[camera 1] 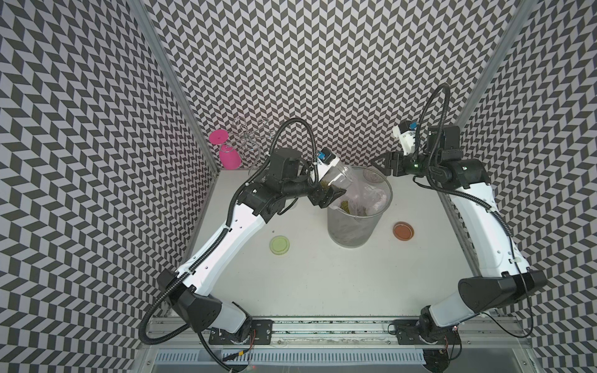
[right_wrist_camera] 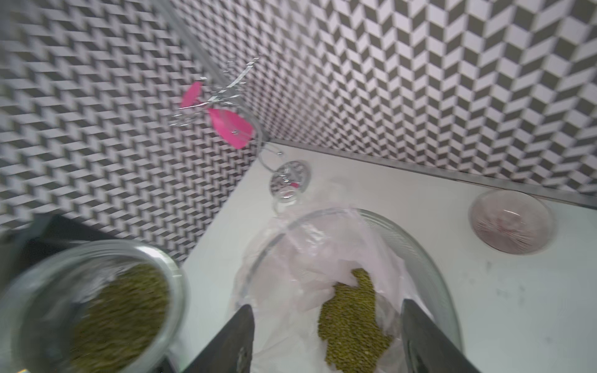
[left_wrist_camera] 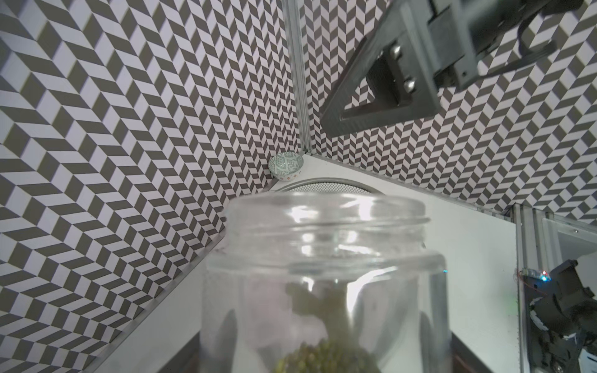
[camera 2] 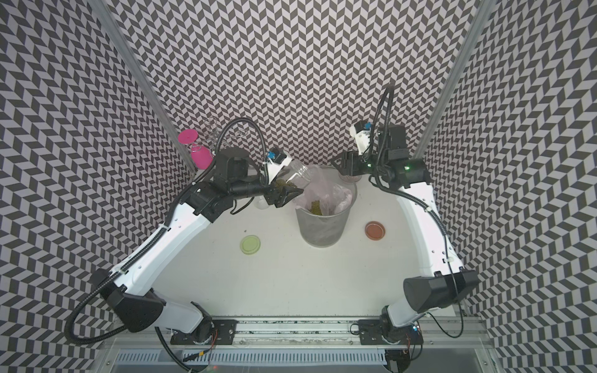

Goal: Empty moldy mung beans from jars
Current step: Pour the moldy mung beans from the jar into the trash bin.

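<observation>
My left gripper (camera 1: 334, 190) is shut on a clear lidless jar (camera 1: 336, 179), tilted towards the grey bin (camera 1: 349, 232) with its mouth still up. Olive-green mung beans (camera 1: 324, 184) lie in the jar near its base, and a heap of beans (camera 1: 344, 206) rests on the plastic liner inside the bin. The lower middle of the left wrist view is filled by the jar (left_wrist_camera: 326, 258). My right gripper (camera 1: 379, 164) hangs open and empty over the bin's far rim, its fingers (right_wrist_camera: 235, 339) framing the beans (right_wrist_camera: 352, 323). Another clear jar (camera 2: 262, 202) stands left of the bin, partly under my left wrist.
A pale green lid (camera 1: 279, 246) lies left of the bin and an orange-brown lid (camera 1: 403, 231) to its right. A glass bowl (camera 1: 371, 174) sits behind the bin. A pink goblet (camera 1: 229, 158) hangs on a wire rack at the back left. A patterned bowl (left_wrist_camera: 286, 164) sits in a corner.
</observation>
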Robot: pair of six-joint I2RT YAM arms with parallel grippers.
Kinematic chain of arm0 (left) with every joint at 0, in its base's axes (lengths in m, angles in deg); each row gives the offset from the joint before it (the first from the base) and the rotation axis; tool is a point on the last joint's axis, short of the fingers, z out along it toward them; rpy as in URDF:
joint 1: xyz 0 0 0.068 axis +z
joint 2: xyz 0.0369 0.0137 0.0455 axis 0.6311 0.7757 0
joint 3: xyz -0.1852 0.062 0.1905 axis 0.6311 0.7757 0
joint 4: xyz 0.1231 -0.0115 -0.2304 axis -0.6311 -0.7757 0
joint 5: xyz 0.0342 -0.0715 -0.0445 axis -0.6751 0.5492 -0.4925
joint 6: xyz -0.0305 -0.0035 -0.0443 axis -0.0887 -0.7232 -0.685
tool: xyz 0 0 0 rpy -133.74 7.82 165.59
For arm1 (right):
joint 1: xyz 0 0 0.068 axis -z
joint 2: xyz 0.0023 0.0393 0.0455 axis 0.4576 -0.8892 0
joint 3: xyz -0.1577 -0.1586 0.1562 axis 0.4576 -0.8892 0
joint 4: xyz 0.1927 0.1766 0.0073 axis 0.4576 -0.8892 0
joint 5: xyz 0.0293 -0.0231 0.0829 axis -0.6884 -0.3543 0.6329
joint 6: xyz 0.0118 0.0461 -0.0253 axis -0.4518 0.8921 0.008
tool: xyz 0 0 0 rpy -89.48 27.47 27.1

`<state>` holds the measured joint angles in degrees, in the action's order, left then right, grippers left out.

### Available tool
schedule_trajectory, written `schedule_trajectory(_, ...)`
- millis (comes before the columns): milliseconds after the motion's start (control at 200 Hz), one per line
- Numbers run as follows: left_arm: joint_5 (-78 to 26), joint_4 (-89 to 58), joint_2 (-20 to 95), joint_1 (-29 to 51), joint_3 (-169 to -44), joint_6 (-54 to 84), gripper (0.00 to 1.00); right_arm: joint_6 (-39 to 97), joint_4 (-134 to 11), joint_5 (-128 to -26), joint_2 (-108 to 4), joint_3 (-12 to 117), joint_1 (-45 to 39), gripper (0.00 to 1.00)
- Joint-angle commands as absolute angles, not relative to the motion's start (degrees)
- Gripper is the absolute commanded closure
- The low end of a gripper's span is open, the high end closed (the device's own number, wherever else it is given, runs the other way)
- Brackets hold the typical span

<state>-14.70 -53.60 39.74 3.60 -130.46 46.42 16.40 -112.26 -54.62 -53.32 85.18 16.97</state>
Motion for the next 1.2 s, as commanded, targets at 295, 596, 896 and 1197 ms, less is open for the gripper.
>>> schedule_trajectory(295,-14.49,-60.61,45.57,1.73,-140.22,54.02,0.93,13.79,-105.67,-33.64,-54.31,82.29,12.05,0.41)
schedule_trajectory(596,-14.40,-62.09,47.01,1.51,-142.17,55.74,0.93,11.27,-107.55,-33.04,-54.00,78.29,10.97,0.52)
schedule_trajectory(896,-10.60,-61.70,47.43,1.16,-142.47,57.33,0.93,10.40,-106.44,-26.79,-53.91,75.38,10.20,0.74)
schedule_trajectory(1197,-11.00,-61.68,48.93,1.16,-143.48,59.78,0.93,9.70,-106.13,-22.68,-53.01,73.47,10.25,0.87)
